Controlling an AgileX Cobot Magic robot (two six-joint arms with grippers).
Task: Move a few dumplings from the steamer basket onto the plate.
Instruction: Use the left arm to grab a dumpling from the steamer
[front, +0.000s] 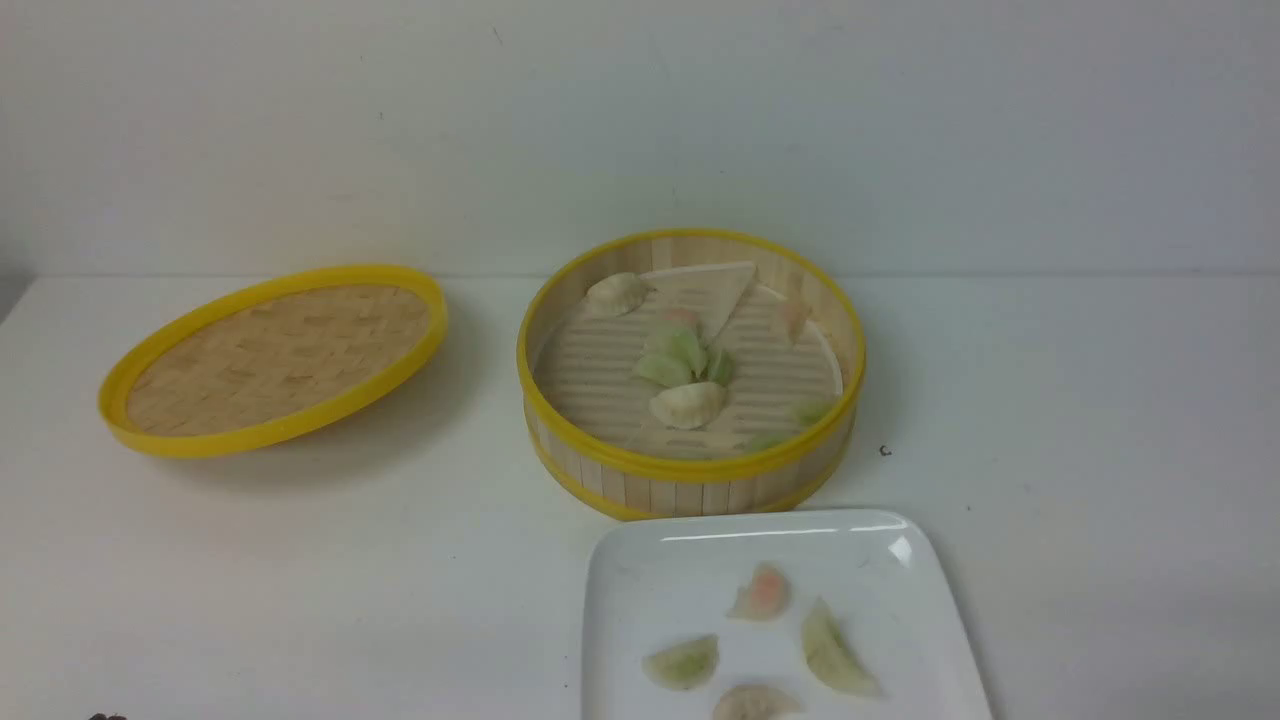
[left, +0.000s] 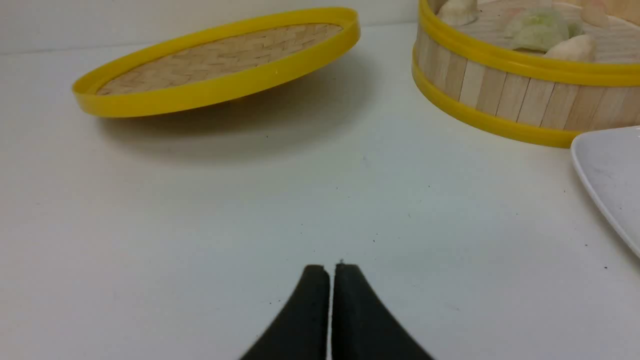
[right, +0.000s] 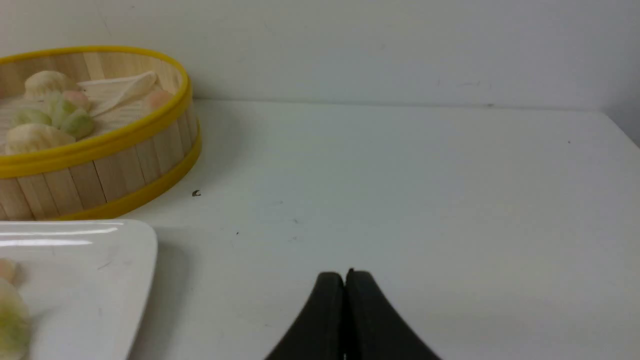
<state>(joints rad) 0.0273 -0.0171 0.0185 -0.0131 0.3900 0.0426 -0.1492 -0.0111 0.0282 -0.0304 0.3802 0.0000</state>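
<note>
Left wrist view shows my left claw (left: 330, 272) clenched, jaws pressed together on nothing, low over bare tabletop (left: 200, 225). The right wrist view shows my right claw (right: 345, 277) the same: clenched and empty. Neither is near any food, which I read as a resting pose clear of the work.

Outward from there, in the front view, the plate (front: 640, 590) sits at the lower middle-right of the frame. It is just in front of the steamer basket (front: 690, 470) at centre, close but not touching, and I judge that is to keep each carry short.

Four dumplings (front: 760, 592) lie spread on the plate, none touching another. Several more lie on the basket's slatted floor, some bunched near its middle and others out toward the wall.

The lid (front: 275, 360) is at the left of the frame, tipped up on one edge and well apart from the basket, so the basket is open from above. With four already plated, I'd judge "a few" is met.
</note>
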